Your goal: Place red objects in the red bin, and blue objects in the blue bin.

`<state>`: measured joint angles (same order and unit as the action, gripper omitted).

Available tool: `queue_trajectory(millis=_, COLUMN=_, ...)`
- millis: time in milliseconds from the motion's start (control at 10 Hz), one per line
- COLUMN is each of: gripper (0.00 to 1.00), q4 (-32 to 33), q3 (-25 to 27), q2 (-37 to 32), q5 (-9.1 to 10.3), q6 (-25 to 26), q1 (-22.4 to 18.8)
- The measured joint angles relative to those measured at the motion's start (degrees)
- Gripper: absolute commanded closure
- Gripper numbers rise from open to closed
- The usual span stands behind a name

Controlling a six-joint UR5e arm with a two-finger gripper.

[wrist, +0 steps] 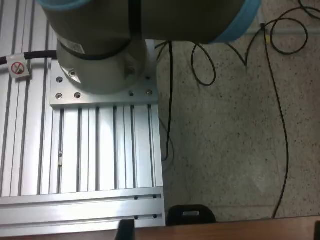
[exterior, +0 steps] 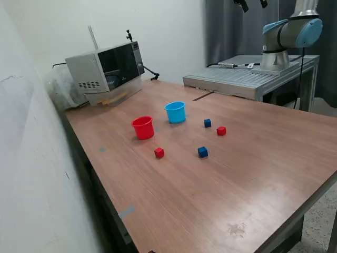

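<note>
Left to right on the worktop (exterior: 253, 174) in the exterior view: red cup (exterior: 142, 127), red cube (exterior: 159, 153), blue cup (exterior: 175, 112), blue cube (exterior: 202, 152), another blue cube (exterior: 207, 123), another red cube (exterior: 221, 130), all mid-worktop, apart. My gripper is fully open.

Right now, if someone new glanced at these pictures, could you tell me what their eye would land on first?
Most likely the red cup and light blue cup, standing upright side by side, apart, mid-table. Scattered in front of them are four small cubes: two red and two dark blue, all outside the cups. A microwave sits at the far corner, and the arm's base stands on an aluminium plate at the exterior view's right.
</note>
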<state>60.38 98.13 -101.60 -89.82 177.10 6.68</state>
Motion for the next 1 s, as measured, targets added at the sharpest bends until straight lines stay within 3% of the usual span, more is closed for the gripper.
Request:
queue_trajectory(millis=400, gripper=0.0, q4=1.23, q3=-0.5, q2=0.37, q5=0.1, q6=0.29, q1=-0.59)
queue_trajectory(millis=1000, gripper=0.0, q4=18.56, q3=-1.34, q2=6.54, q5=0.38, q6=0.4, q1=-0.64)
